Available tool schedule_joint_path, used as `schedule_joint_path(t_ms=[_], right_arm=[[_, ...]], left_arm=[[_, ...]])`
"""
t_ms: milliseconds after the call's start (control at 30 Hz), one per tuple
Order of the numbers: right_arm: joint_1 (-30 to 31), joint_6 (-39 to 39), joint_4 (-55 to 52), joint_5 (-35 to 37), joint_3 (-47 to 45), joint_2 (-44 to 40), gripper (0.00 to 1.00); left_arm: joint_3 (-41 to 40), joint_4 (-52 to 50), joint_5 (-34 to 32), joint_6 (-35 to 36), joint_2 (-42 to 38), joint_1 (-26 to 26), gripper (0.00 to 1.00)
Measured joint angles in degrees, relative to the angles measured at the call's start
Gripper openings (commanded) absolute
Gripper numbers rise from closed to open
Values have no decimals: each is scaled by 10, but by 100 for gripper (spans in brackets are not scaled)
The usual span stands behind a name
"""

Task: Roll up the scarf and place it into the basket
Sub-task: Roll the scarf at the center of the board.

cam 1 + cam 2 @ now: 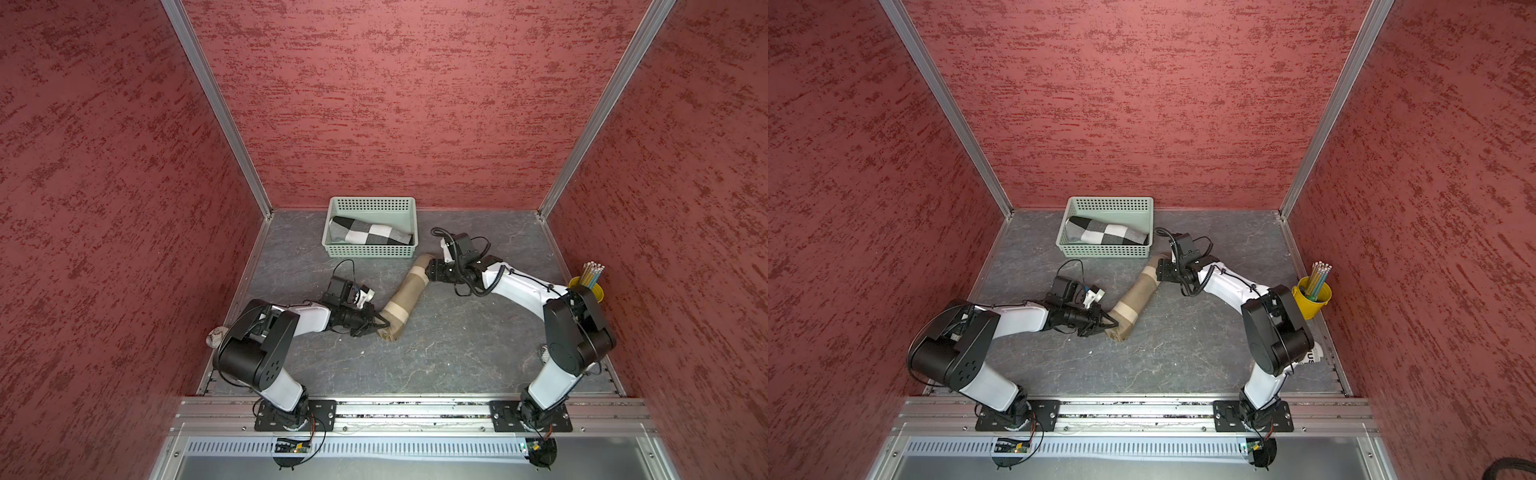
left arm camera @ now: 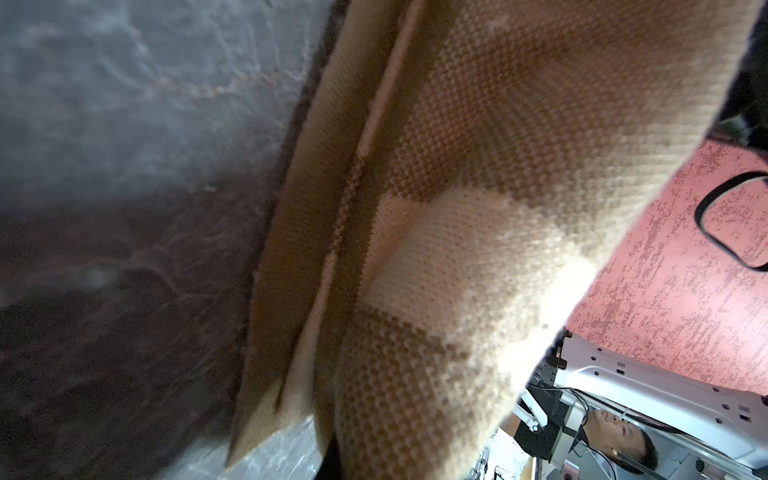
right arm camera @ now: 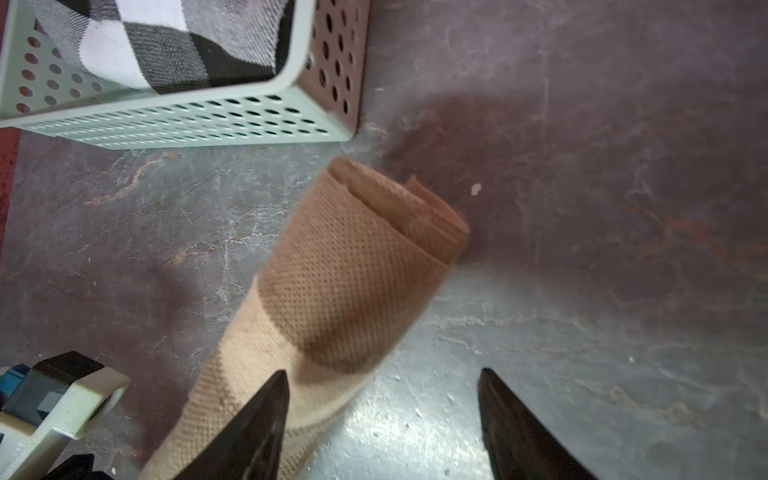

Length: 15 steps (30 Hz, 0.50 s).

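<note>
The scarf [image 1: 405, 299] [image 1: 1138, 295] is a tan and cream knitted roll lying slantwise on the grey table in both top views. My left gripper [image 1: 380, 322] [image 1: 1113, 322] is shut on its near left end. The knit [image 2: 457, 208] fills the left wrist view and hides the fingers. My right gripper [image 1: 428, 269] [image 1: 1158, 272] [image 3: 382, 374] stands open at the roll's far end [image 3: 340, 291]. One fingertip lies over the cloth, the other over bare table. The mint-green basket [image 1: 370, 251] [image 1: 1104, 250] [image 3: 166, 124] sits just beyond that end, at the back.
A rolled black, white and grey checked cloth [image 1: 370, 235] [image 3: 137, 45] lies inside the basket. A yellow bucket of pencils [image 1: 586, 286] [image 1: 1312, 295] stands at the right wall. A small pale bundle [image 1: 216, 334] lies at the left edge. Red walls enclose three sides.
</note>
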Motion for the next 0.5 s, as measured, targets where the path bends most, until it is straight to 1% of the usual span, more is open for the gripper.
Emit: schedule_joint_path(t_ms=[133,233,367,500], right_arm=[[10,37,-2,1,-14,-21,76],[27,75,18,-5,-24,-23,81],[50,124,48,-8,-35,0,82],[63,168,109,-21,-59,31,83]], left_arm=[[0,1,3,-1,9,2,0],[0,4,6,-1,14,2,0],[0,5,7,-1,14,2,1],[0,4,7,-1,14,3,2]])
